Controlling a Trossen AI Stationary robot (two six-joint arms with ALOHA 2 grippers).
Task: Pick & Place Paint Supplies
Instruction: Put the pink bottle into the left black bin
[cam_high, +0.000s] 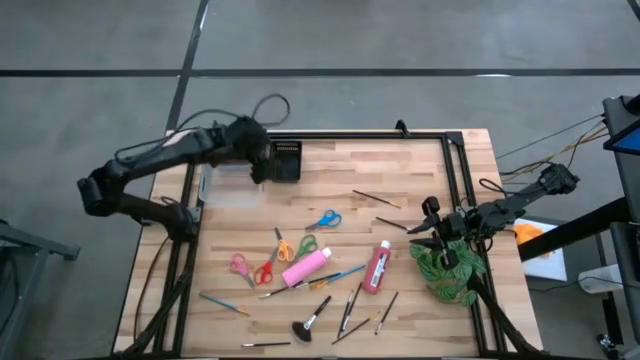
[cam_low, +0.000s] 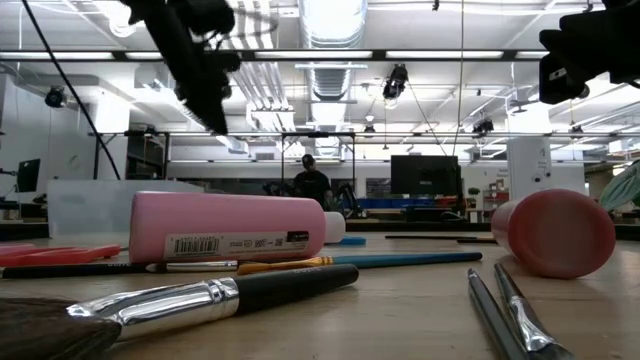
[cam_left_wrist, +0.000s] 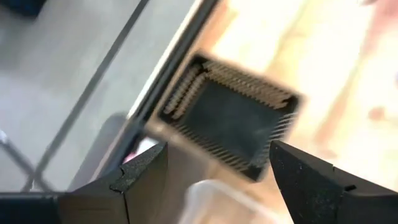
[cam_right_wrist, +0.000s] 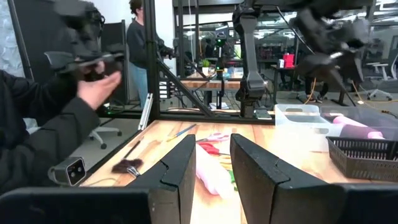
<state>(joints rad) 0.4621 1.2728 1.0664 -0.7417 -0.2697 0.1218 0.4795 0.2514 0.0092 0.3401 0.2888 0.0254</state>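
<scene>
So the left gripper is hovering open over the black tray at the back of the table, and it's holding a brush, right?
Not quite. The left gripper does hover open over the black tray, but it holds nothing; the left wrist view shows an empty gap between its fingers.

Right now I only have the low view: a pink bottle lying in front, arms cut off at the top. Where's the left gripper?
Observer: The left gripper hangs over the black tray, at the table's far left from your camera.
Operator: Carrying anything?
Observer: No, its fingers are wide open and empty.
Operator: And the right?
Observer: The right gripper is near the right edge, beside the green plant, holding nothing.
</scene>
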